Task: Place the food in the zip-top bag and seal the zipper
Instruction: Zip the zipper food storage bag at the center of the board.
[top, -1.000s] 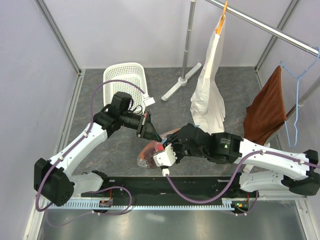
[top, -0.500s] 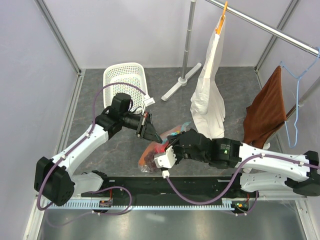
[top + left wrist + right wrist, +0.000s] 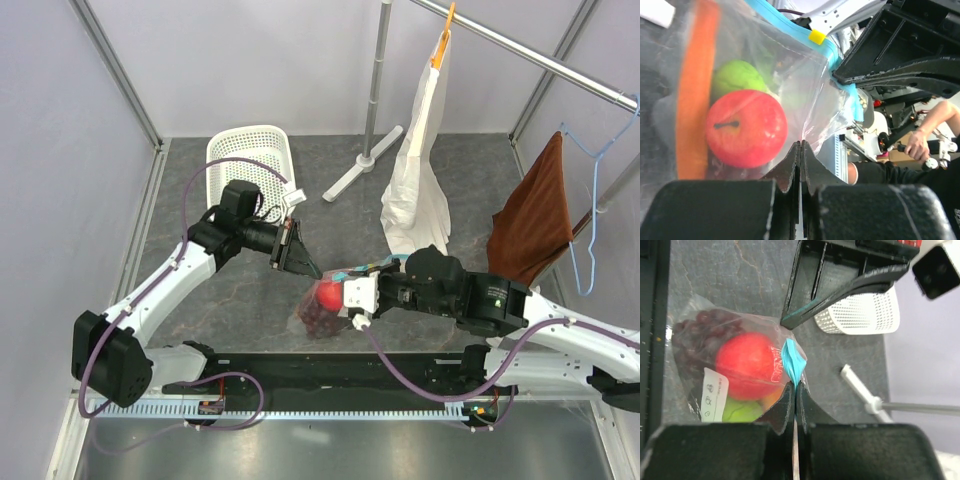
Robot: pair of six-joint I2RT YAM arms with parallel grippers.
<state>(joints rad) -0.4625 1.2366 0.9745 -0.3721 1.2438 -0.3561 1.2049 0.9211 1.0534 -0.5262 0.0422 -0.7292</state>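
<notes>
grey table (image 3: 250,300) underneath; left gripper (image 3: 800,146) pinches the bag (image 3: 812,85), right gripper (image 3: 794,388) clamps its teal zipper (image 3: 790,360); apple (image 3: 747,365) sits inside.

The left gripper (image 3: 305,265) and right gripper (image 3: 352,292) both pinch the top of the zip-top bag (image 3: 318,312), leaving little room between them. The gray table (image 3: 245,300) is bare left of the bag and behind it. Farther back sit a white basket (image 3: 248,160) and a rack foot (image 3: 355,170). A hanging white bag (image 3: 420,180) and a brown towel (image 3: 530,225) crowd the right.
</notes>
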